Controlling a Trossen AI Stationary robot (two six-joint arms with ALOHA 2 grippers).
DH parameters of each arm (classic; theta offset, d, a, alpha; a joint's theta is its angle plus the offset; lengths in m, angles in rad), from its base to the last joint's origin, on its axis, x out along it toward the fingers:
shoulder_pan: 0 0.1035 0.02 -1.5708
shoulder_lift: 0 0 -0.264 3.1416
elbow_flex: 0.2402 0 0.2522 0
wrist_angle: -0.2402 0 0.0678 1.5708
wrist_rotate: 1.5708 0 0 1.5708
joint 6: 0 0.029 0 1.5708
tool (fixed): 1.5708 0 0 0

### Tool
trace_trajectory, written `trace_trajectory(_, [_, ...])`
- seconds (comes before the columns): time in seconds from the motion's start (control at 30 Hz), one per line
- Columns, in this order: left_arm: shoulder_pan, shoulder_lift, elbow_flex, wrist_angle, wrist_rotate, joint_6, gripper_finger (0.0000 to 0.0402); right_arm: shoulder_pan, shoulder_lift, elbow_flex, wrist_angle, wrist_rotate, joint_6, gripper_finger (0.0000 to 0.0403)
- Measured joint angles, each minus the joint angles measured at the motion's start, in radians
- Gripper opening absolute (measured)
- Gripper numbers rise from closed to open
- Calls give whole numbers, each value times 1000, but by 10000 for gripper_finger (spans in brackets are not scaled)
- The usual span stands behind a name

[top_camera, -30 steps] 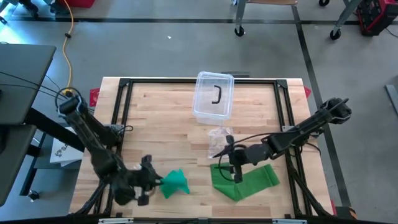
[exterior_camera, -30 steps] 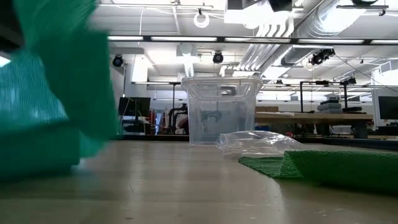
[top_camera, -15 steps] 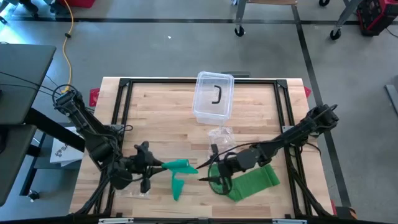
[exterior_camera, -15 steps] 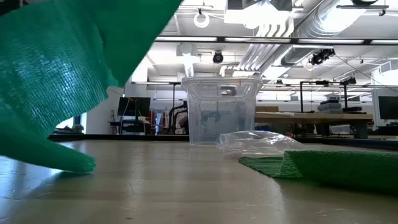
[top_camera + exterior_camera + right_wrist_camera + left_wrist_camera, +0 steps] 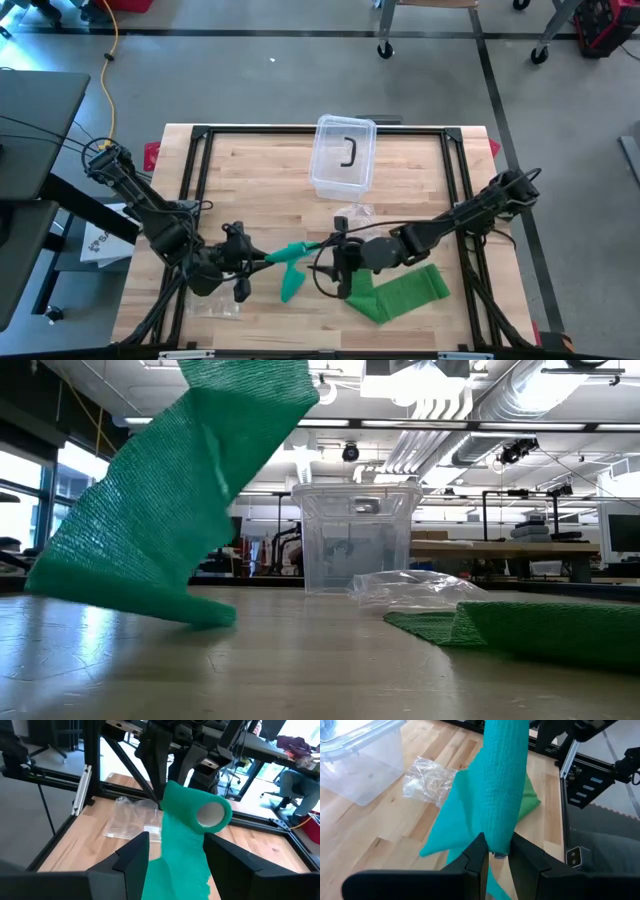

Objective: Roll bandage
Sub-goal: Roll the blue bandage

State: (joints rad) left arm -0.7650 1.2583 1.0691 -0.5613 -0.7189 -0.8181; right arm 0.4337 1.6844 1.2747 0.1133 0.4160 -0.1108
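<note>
Wooden table [image 5: 250, 180] in the lower middle of my overhead view; from the left, my left gripper [image 5: 262, 262] is clamped on the green bandage roll [image 5: 293, 254], lifted above the boards with its loose tail hanging down. Facing it, my right gripper [image 5: 325, 268] has its fingers apart either side of the roll's far end

No text, label, brand or number can be read anywhere.

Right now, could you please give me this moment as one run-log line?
left pincer: shut on bandage roll | right pincer: open, facing roll's core end | loose tail: hanging to table | folded bandage: untouched
</note>
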Motion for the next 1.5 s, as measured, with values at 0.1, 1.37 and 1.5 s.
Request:
trace_trajectory(0.1, [0,0,0,-3,1,0,58,-2,0,0,0,-5,-1,184])
trace_trajectory(1.37, [0,0,0,-17,34,10,58,-89,-38,1,-5,-188,-49,1])
trace_trajectory(1.5, [0,0,0,-16,29,10,58,-96,-31,1,1,-226,-46,1])
